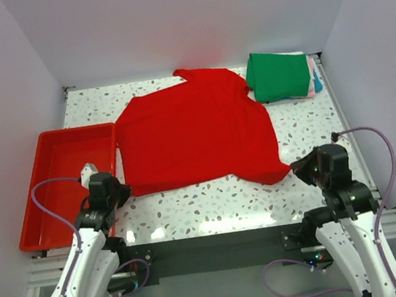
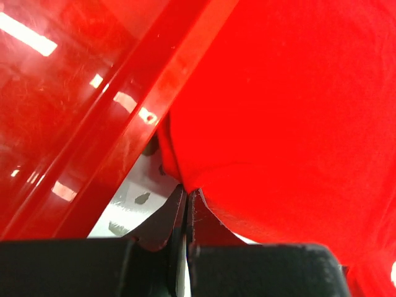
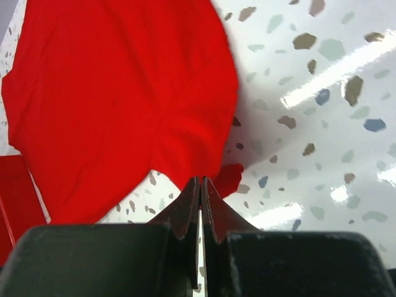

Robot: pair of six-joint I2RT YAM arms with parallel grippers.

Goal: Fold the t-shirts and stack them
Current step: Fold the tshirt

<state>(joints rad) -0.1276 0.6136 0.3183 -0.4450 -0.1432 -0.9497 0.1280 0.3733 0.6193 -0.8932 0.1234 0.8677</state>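
Note:
A bright red t-shirt (image 1: 192,134) lies spread over the middle of the speckled table, its near hem facing the arms. My left gripper (image 1: 119,193) is shut on the shirt's near left corner (image 2: 204,173), right beside the red tray. My right gripper (image 1: 294,168) is shut on the near right corner (image 3: 213,167), and a small tip of red cloth shows past its fingers. At the back right lies a folded green t-shirt (image 1: 278,74) on a small stack, with pink, white and teal folded edges (image 1: 314,80) showing under it.
A rigid red plastic tray (image 1: 56,190) sits at the left edge of the table, its long rim (image 2: 124,142) touching the shirt's left side. White walls close in the table on the left, right and back. Speckled tabletop (image 3: 309,124) shows right of the shirt.

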